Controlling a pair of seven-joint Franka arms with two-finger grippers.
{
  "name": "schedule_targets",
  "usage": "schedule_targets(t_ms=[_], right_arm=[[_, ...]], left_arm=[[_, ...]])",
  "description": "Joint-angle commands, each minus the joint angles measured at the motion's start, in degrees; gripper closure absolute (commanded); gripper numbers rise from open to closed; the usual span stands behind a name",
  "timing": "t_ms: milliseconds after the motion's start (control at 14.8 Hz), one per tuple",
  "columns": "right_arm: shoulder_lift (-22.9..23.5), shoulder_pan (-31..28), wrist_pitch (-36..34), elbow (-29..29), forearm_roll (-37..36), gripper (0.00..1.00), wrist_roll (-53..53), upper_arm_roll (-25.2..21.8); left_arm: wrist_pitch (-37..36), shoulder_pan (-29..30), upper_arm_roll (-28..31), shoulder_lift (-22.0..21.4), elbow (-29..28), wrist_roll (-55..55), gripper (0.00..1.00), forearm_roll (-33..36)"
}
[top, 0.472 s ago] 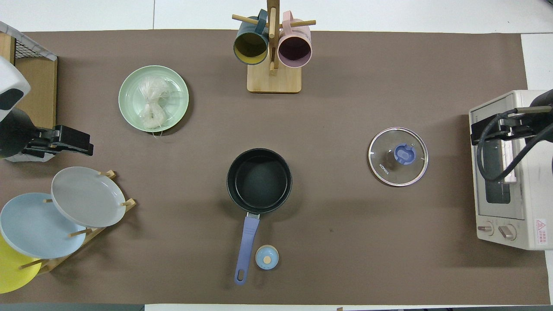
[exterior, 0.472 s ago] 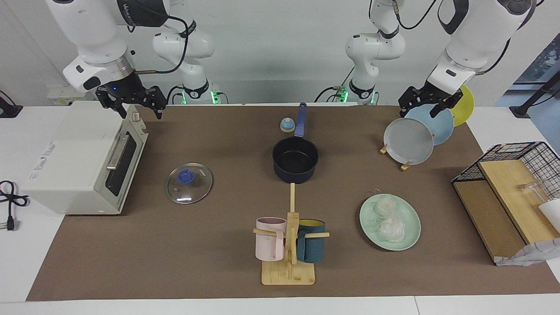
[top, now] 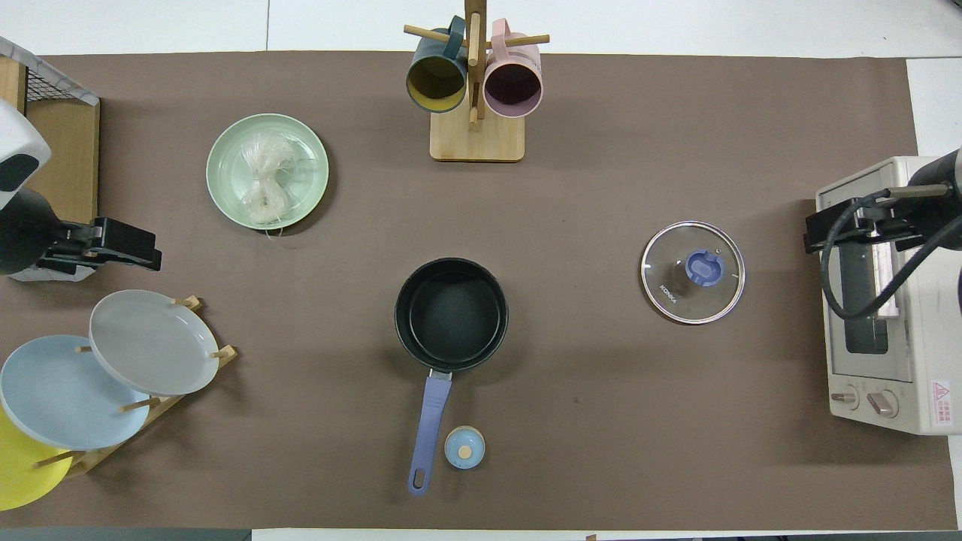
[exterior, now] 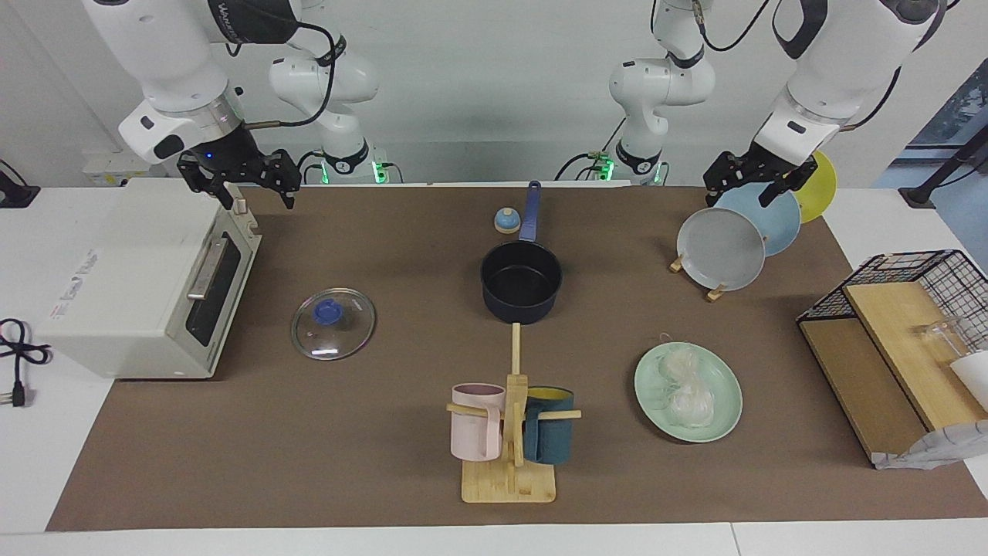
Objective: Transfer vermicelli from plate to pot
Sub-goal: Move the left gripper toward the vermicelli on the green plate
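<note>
The vermicelli (exterior: 684,388) lies as two whitish clumps on the mint-green plate (exterior: 724,421), toward the left arm's end of the table; it also shows in the overhead view (top: 264,180) on the plate (top: 310,161). The dark navy pot (exterior: 521,282) stands empty in the middle, nearer to the robots than the plate, with its blue handle (exterior: 531,208) pointing at the robots. My left gripper (exterior: 739,197) hangs open and empty beside the plate rack. My right gripper (exterior: 258,201) hangs open and empty over the toaster oven's corner.
A glass lid (exterior: 333,323) lies beside the toaster oven (exterior: 139,286). A mug tree (exterior: 509,432) with pink and teal mugs stands farther from the robots than the pot. Also here are an upright plate rack (exterior: 733,239), a small blue bell (exterior: 506,222) and a wire basket with boards (exterior: 895,340).
My right gripper has shifted slightly toward the middle of the table. The left gripper and all objects have stayed put.
</note>
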Motion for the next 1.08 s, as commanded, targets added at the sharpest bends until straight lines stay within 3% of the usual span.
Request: schedule_targets(t_ms=[0, 270, 607, 1011], right_arm=[[-0.4, -0.5, 0.5, -0.1, 1.4, 0.0, -0.3, 0.2], [-0.5, -0.9, 0.4, -0.4, 1.5, 0.0, -0.6, 0.2], [-1.3, -0.4, 1.3, -2.2, 1.6, 0.0, -0.8, 0.2], [-3.9, 1.1, 16.5, -14.9, 1.6, 0.0, -1.5, 0.6]], left_arm=[[0.8, 0.4, 0.0, -1.1, -0.8, -0.2, 0.0, 1.3], [7.5, 0.2, -0.1, 1.4, -1.7, -0.2, 0.0, 1.1], [17.4, -0.6, -0.2, 13.6, 0.3, 0.2, 0.0, 1.3], [29.0, -0.7, -0.5, 23.3, 0.3, 7.4, 0.0, 1.8]])
